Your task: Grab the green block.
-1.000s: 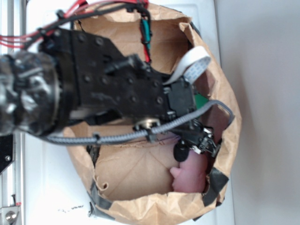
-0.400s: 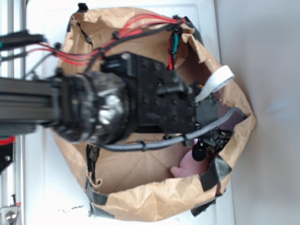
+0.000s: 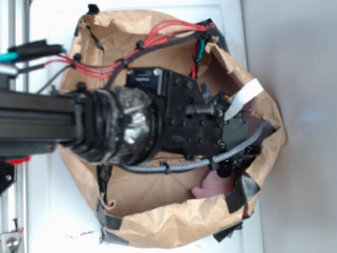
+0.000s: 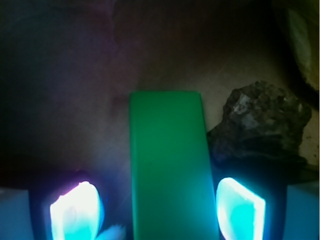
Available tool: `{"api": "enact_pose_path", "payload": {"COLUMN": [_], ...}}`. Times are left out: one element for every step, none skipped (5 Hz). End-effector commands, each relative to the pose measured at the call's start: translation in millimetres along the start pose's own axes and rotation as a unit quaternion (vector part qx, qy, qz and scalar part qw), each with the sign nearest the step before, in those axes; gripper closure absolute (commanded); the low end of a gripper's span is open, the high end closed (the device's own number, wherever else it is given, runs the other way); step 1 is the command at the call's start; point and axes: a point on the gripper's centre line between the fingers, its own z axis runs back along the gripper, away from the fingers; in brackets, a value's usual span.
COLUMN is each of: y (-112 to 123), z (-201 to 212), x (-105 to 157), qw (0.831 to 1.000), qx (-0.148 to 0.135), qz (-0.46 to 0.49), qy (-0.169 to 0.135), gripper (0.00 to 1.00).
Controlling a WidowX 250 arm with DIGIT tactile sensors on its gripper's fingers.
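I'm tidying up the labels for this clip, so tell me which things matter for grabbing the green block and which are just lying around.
For the job:
- small bright-green rectangular block
- black robot gripper, fingers either side of it

Just lying about:
- dark lumpy rock-like object
- pink plush toy
- crumpled brown paper bag

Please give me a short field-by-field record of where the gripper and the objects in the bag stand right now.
container: brown paper bag, open top, black tape at rim
arm: reaching down into the bag
gripper: open, one finger on each side of the green block
green block: lies between the fingers, not yet clamped
dark lump: right of the block, in the wrist view
pink plush: partly visible at the bag's lower right
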Motion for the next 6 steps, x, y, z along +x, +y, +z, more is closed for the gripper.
{"api": "enact_pose_path", "payload": {"y": [-15, -17, -13, -16, -16, -17], "z": [-11, -17, -8, -10, -1, 13], "x": [32, 40, 29, 37, 40, 43], "qw": [1.0, 0.999, 0.999, 0.999, 0.999, 0.998], "qx": [0.003, 0.005, -0.005, -0.015, -0.032, -0.051], "qz": [-0.008, -0.016, -0.016, -0.026, -0.035, -0.036], "qy": [-0.029, -0.028, -0.034, -0.028, -0.023, -0.013], "gripper": [0.0, 0.0, 1.0, 1.0, 1.0, 1.0]}}
